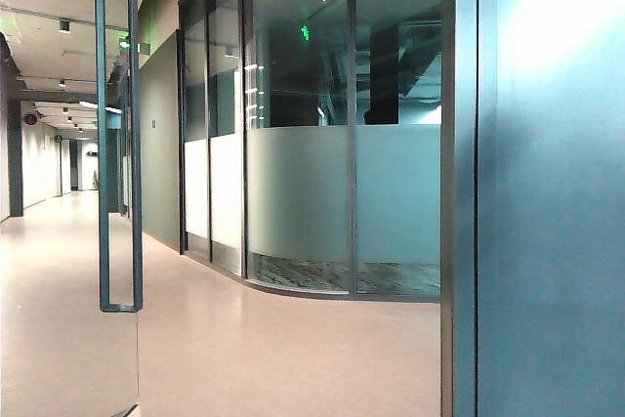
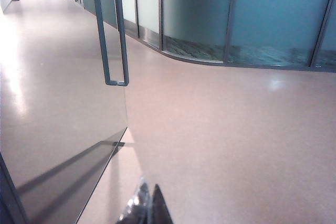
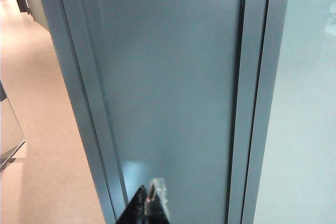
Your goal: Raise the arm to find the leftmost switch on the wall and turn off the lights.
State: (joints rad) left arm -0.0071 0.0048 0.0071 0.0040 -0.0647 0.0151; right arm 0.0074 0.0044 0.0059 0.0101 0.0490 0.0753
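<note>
No wall switch in any view yet. My right gripper (image 3: 148,203), tips pressed together and empty, points at the grey-blue metal door panel (image 3: 168,77), so it's nearer. Left gripper (image 2: 145,208), also closed, faces the pinkish floor (image 2: 220,129). I'd search toward twelve o'clock, upward.

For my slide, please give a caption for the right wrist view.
Right gripper, fingers together, facing a grey-blue wall panel; no light switch in view.

Probably an office corridor: frosted glass partitions (image 1: 312,202), glass door (image 1: 59,241) with long handle (image 1: 119,144), green exit sign (image 1: 305,32).
</note>
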